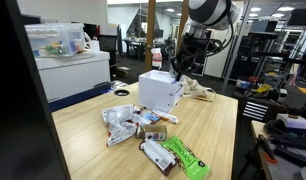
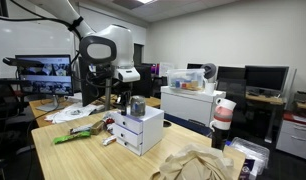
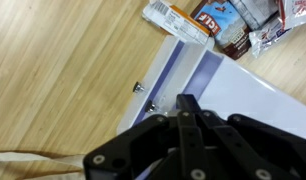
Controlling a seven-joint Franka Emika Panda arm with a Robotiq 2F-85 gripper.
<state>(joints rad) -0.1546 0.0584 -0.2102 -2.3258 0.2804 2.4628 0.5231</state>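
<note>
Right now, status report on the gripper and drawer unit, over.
Gripper shut, over white drawer unit. Snack packets and cloth beside it, nothing blocking.

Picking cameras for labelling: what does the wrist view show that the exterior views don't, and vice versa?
Wrist view only: the gripper close up, fingers shut together above the white drawer unit.
Exterior views only: part of the arm, the green packet near the table's edge, and the office around.
Both: the drawer unit, the snack packets beside it, and the beige cloth on the wooden table.
</note>
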